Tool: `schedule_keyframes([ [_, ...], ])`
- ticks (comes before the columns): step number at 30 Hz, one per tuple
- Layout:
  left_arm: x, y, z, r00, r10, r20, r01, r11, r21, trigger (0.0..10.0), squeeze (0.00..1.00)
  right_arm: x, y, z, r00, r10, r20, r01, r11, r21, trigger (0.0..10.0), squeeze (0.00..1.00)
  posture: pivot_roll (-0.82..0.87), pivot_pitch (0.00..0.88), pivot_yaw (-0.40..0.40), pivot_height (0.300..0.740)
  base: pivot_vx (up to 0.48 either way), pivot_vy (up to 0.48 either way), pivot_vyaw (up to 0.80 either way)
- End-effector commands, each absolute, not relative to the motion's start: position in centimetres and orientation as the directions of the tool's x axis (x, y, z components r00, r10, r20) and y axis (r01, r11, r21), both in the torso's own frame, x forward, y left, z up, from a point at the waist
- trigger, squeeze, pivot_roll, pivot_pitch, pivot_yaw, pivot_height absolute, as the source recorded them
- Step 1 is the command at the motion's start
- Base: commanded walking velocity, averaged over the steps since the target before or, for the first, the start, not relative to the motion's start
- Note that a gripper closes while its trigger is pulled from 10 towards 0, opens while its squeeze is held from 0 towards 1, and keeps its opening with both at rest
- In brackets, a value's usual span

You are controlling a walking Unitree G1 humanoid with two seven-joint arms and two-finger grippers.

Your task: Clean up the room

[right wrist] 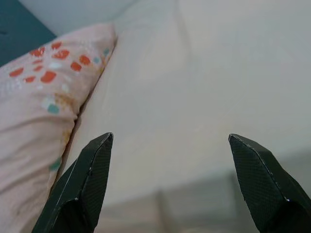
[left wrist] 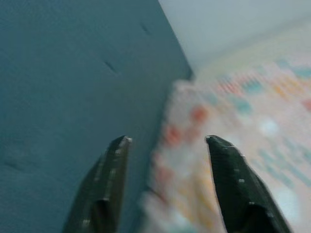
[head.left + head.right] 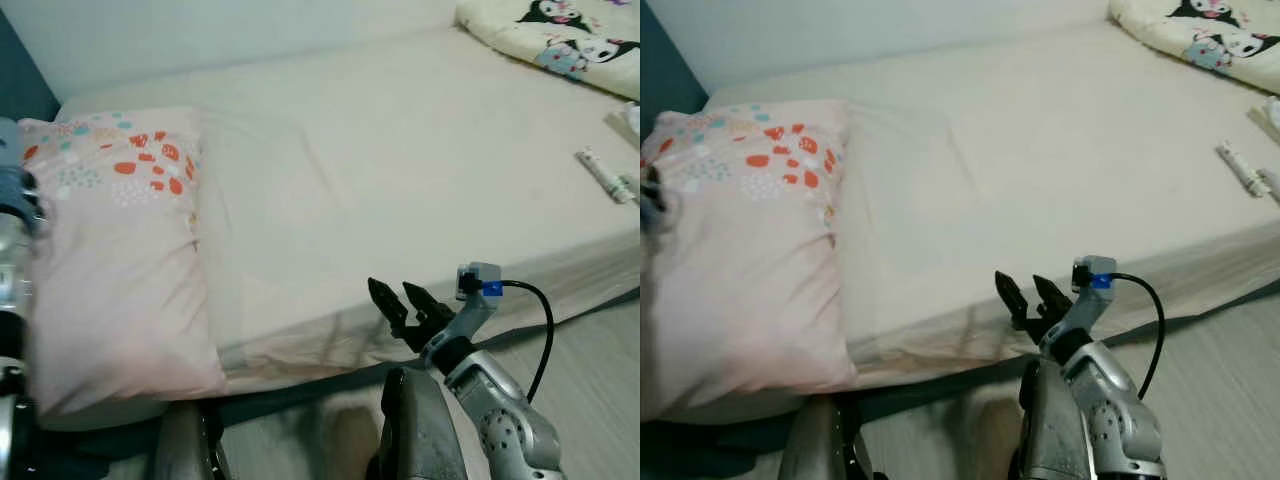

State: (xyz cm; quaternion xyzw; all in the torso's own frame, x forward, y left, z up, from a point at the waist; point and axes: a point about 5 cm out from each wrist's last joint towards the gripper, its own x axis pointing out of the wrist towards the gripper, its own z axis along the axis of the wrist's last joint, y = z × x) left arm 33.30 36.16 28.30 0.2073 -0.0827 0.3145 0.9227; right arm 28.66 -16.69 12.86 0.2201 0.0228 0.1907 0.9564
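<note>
A pink pillow (image 3: 115, 260) with red and teal dots lies at the left end of the bed (image 3: 400, 170), which has a cream sheet. My left gripper (image 2: 165, 141) is open at the pillow's far left edge, next to the teal headboard (image 2: 73, 73); the pillow's corner (image 2: 194, 126) sits just past its fingertips, and this view is blurred. My right gripper (image 3: 405, 298) hangs open by the bed's front edge with nothing between its fingers. A small white tube (image 3: 605, 173) rests on the sheet at the far right.
A folded quilt (image 3: 560, 35) with cartoon figures lies at the bed's back right corner. Another pale item (image 3: 630, 120) pokes in at the right edge. Wooden floor (image 3: 600, 370) runs along the bed's front. My own legs (image 3: 420, 430) are below.
</note>
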Motion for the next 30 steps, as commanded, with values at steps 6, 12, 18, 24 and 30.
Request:
schedule_keyframes([
  [6,33.4,35.0,31.0,0.839,0.397,0.373,-0.529,0.756,0.385,10.0,1.0,29.6,-16.4,12.8,0.92,0.388,0.05,-0.371,0.824,0.428,10.0,0.0,0.04,0.084,0.057,0.471,0.0,0.0,0.0],
  [12,34.8,28.0,27.5,0.959,-0.078,0.271,0.031,0.984,0.176,10.0,0.0,30.7,-16.5,12.1,0.931,0.363,0.033,-0.339,0.83,0.444,10.0,0.0,0.04,0.061,0.048,0.471,0.0,0.0,0.0],
  [18,33.0,20.4,19.6,0.929,-0.354,0.108,0.364,0.927,-0.089,10.0,0.0,30.9,-16.0,11.8,0.923,0.385,0.027,-0.358,0.829,0.43,10.0,0.0,0.03,0.039,0.035,0.495,0.0,0.0,0.0],
  [24,31.4,17.0,13.7,0.906,-0.42,-0.048,0.396,0.883,-0.251,10.0,0.0,31.3,-16.1,11.5,0.92,0.39,0.023,-0.363,0.83,0.424,10.0,0.0,0.03,0.039,0.032,0.514,0.0,0.0,0.0],
  [30,29.4,16.2,9.3,0.919,-0.365,-0.15,0.255,0.839,-0.481,10.0,0.0,31.4,-15.6,9.7,0.918,0.396,-0.02,-0.348,0.83,0.436,10.0,0.0,0.05,0.017,0.021,0.539,-0.133,0.0,0.0],
])
